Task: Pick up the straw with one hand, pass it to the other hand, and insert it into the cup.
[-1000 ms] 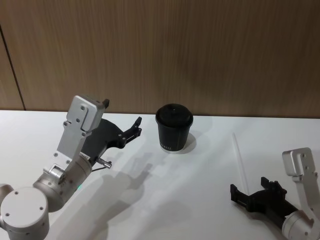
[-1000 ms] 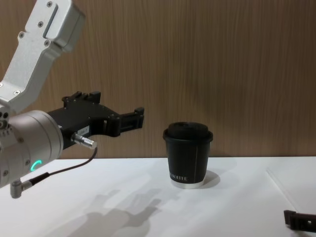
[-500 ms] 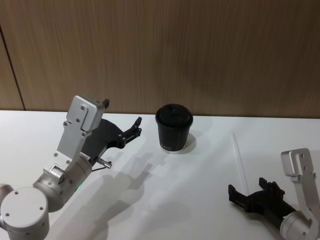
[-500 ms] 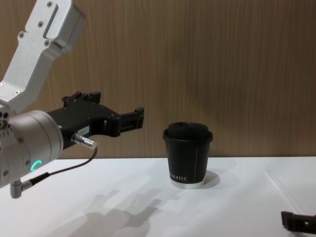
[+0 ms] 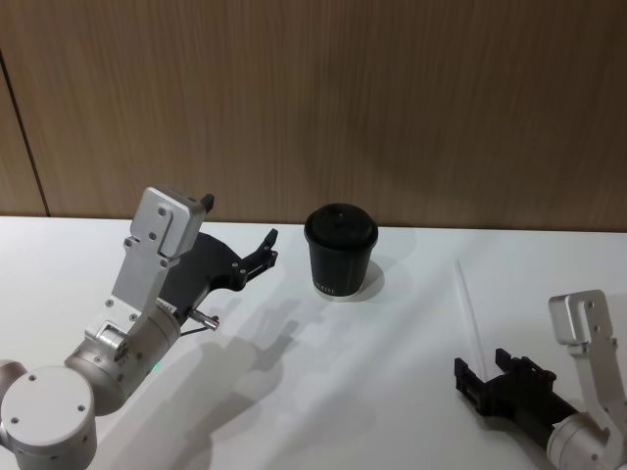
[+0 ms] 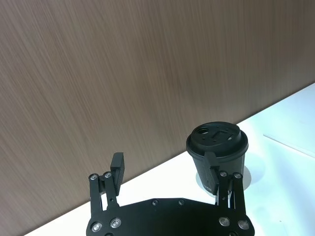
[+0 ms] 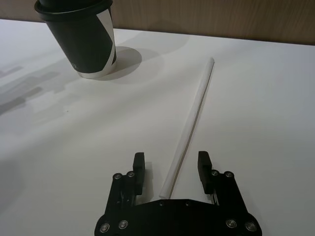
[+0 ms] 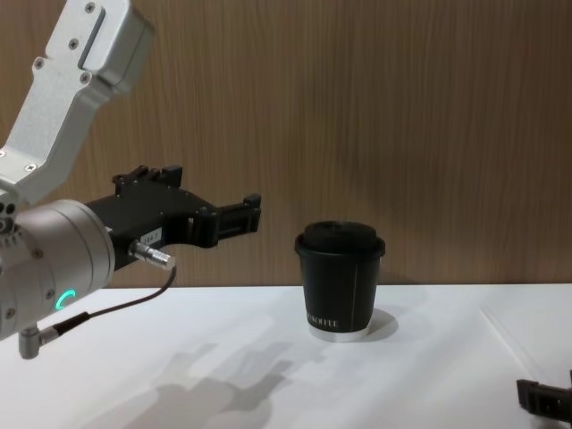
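The white straw (image 5: 468,311) lies flat on the table at the right, and in the right wrist view the straw (image 7: 193,115) runs away towards the wall. My right gripper (image 5: 480,366), all black and blocky, sits low at the straw's near end. It is open, and its fingers (image 7: 139,169) stand on either side of that end without touching it. The black lidded cup (image 5: 340,253) stands upright near the wall, left of the straw. My left gripper (image 5: 266,247) hovers open above the table, left of the cup (image 6: 217,152), with nothing between its fingers.
The white table (image 5: 323,382) ends at a wood-panelled wall (image 5: 392,108) just behind the cup. The left arm's silver wrist with its green ring light (image 8: 63,299) and a dark cable fill the near left.
My right gripper has shifted slightly by the straw's near end, a little left, and its fingers have begun to close. The left arm, cup and straw have not moved.
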You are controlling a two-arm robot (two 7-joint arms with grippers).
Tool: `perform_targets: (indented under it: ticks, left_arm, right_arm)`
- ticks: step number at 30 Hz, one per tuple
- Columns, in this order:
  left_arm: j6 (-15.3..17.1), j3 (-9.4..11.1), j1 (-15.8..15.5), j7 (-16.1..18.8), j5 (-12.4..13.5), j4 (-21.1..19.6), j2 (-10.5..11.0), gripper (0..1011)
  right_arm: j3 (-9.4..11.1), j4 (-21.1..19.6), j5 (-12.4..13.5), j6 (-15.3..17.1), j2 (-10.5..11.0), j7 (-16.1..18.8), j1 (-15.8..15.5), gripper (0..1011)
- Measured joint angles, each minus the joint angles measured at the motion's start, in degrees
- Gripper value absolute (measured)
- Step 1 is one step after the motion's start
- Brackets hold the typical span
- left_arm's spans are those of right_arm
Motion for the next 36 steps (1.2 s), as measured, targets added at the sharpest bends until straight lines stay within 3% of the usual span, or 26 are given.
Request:
perform_targets:
  ticks: [20, 25, 36]
  left_arm:
    - [0.0, 0.0, 0.0, 0.0, 0.0, 0.0, 0.0, 1003]
    - [0.0, 0.0, 0.0, 0.0, 0.0, 0.0, 0.0, 1003]
    - [0.0, 0.0, 0.0, 0.0, 0.0, 0.0, 0.0, 1003]
  right_arm:
    - [0.0, 0.0, 0.0, 0.2, -0.1, 0.1, 0.0, 64]
    - [0.0, 0.0, 0.0, 0.2, -0.2, 0.1, 0.0, 8]
    - [0.0, 0.0, 0.0, 0.2, -0.2, 0.1, 0.0, 0]
